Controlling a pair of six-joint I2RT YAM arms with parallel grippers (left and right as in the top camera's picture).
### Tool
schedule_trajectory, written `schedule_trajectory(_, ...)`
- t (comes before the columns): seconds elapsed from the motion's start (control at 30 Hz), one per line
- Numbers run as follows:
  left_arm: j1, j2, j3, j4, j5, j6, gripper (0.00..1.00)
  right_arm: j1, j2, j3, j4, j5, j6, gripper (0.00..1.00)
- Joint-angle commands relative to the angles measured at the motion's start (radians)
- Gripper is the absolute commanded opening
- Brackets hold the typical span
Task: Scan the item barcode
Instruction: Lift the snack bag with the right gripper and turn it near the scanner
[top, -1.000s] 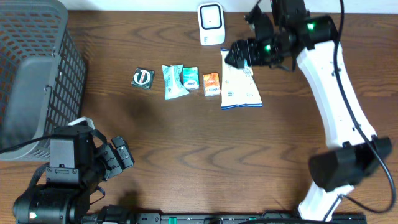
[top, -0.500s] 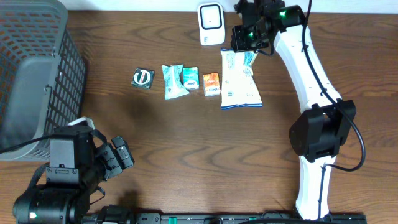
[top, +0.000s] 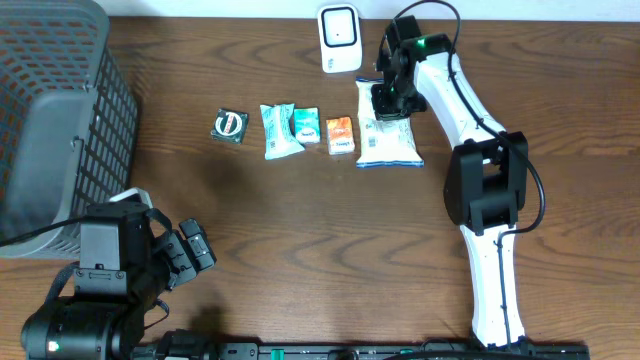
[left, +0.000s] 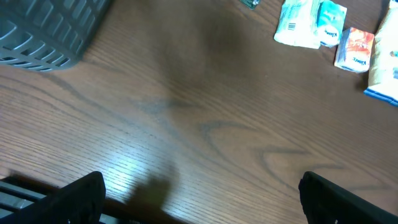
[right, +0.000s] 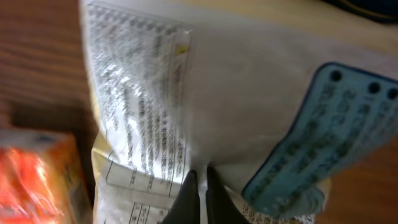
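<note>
Here, my right fingers (right: 188, 199) are pinched shut on the flat white plastic packet (top: 392, 140) near the far edge of the brown wooden desk (top: 300, 230); my left fingers (left: 78, 198) stand wide apart.

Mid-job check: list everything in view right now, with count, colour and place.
table: one, brown wood, under everything
basket: one, grey mesh, far left
scanner: one, white, top centre
round-logo packet: one, black and green, left end of the row
larger teal packet: one, teal and white, second in the row
smaller teal packet: one, teal, third
orange packet: one, orange, fourth
white bag: one, white with blue edges, right end of the row
left gripper: one, black, open over bare table, bottom left
right gripper: one, black, shut on the white bag's top end
</note>
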Motion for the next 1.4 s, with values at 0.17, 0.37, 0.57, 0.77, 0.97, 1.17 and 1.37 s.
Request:
schedule_trajectory(0.17,-0.002,0.000,0.000,-0.003,-0.006,-0.006,0.98,-0.004,-0.057,0.008,-0.131,0.106,0.026,0.01)
schedule_trajectory(0.37,-0.002,0.000,0.000,-0.003,-0.006,-0.006,0.98,-0.002,-0.188,0.008,-0.254,0.077,0.026,0.11)
schedule_trajectory(0.57,-0.002,0.000,0.000,-0.003,-0.006,-0.006,0.98,0.016,-0.215,-0.006,-0.393,0.072,0.026,0.14)
schedule_trajectory(0.77,-0.002,0.000,0.000,-0.003,-0.006,-0.006,0.98,0.048,-0.215,-0.158,-0.303,0.072,0.026,0.14)
schedule_trajectory(0.97,-0.002,0.000,0.000,-0.003,-0.006,-0.006,0.98,0.057,-0.215,-0.371,-0.110,0.081,0.093,0.01)
schedule_trajectory(1.17,-0.002,0.000,0.000,-0.003,-0.006,-0.006,0.98,0.045,-0.232,-0.398,-0.151,0.086,0.097,0.01)
schedule_trajectory(1.37,-0.002,0.000,0.000,-0.003,-0.006,-0.006,0.98,0.044,-0.336,-0.378,-0.170,0.088,0.097,0.03)
